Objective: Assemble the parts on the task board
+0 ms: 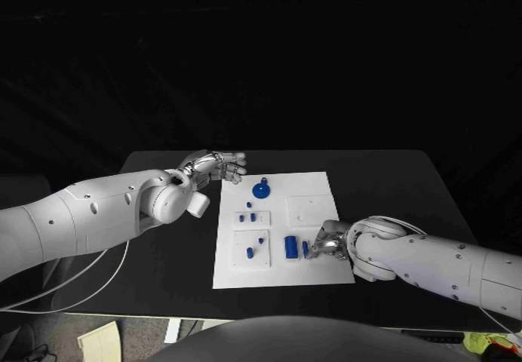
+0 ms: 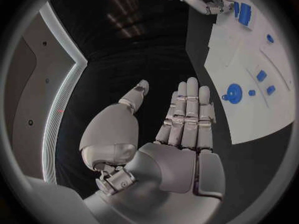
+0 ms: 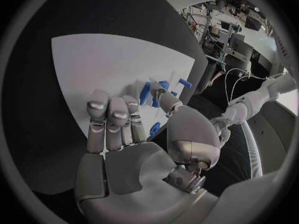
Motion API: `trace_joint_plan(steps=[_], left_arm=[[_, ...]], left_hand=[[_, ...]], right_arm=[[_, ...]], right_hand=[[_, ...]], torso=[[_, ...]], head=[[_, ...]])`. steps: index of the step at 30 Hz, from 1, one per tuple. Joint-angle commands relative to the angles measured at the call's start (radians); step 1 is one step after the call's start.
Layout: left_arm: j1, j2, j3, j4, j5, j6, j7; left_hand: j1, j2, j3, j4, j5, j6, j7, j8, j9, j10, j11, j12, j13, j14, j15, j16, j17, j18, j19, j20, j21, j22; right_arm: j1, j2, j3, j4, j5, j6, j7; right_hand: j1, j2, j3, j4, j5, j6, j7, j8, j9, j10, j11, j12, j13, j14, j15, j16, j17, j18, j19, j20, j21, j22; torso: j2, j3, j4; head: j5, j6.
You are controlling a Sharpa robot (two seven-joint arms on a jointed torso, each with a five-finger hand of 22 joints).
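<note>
Task board (image 1: pixel 310 204) lies flat in the middle of the black table (image 1: pixel 403 181), white, with blue parts on it. A round blue part (image 1: pixel 260 189) sits near the board's far left corner. Two small blue parts (image 1: pixel 248 218) lie side by side near the left edge. A long blue block (image 1: pixel 292 247) lies toward the near edge, and a smaller blue piece (image 1: pixel 305 247) is just beside it.

The right hand (image 1: pixel 329 243) is over the board's near right part, its fingers bent down beside this smaller piece; I cannot tell if they pinch it or only touch it.

The left hand (image 1: pixel 214 164) is above the table just beyond the board's far left corner. Its fingers (image 2: pixel 188 112) are straight and close together, thumb apart, holding nothing.
</note>
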Motion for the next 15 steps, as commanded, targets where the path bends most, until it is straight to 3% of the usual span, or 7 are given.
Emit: trace_joint_plan(steps=[1,15], left_arm=[[0.001,0.000,0.001,0.003,0.001,0.015,0.004],[0.001,0.000,0.001,0.003,0.001,0.016,0.004]], left_hand=[[0.000,0.011,0.003,0.002,0.000,-0.007,-0.001,0.007,-0.001,-0.008,0.000,0.004,-0.002,0.006,0.002,-0.007,0.002,0.017,0.005,0.001,-0.004,0.001],[0.001,0.011,0.003,0.001,0.000,-0.007,-0.001,0.008,-0.001,-0.008,0.000,0.004,-0.002,0.006,0.002,-0.008,0.003,0.017,0.005,0.001,-0.004,0.002]], right_arm=[[-0.003,0.006,-0.002,-0.002,-0.023,0.023,-0.016],[-0.012,0.010,-0.003,-0.008,-0.038,0.025,-0.025]], right_hand=[[0.000,0.013,0.008,0.001,0.006,0.004,0.002,0.005,-0.001,0.006,-0.001,-0.001,0.000,0.000,-0.007,-0.002,0.001,0.063,0.004,0.004,-0.002,0.015],[0.003,0.015,0.013,-0.006,0.008,0.005,0.002,0.005,-0.002,0.007,-0.001,0.000,0.000,0.001,-0.007,-0.002,0.001,0.063,0.005,0.005,-0.001,0.015]], torso=[[0.001,0.0006,-0.0002],[0.000,0.0003,-0.0005]], head=[[0.001,-0.001],[0.001,-0.005]])
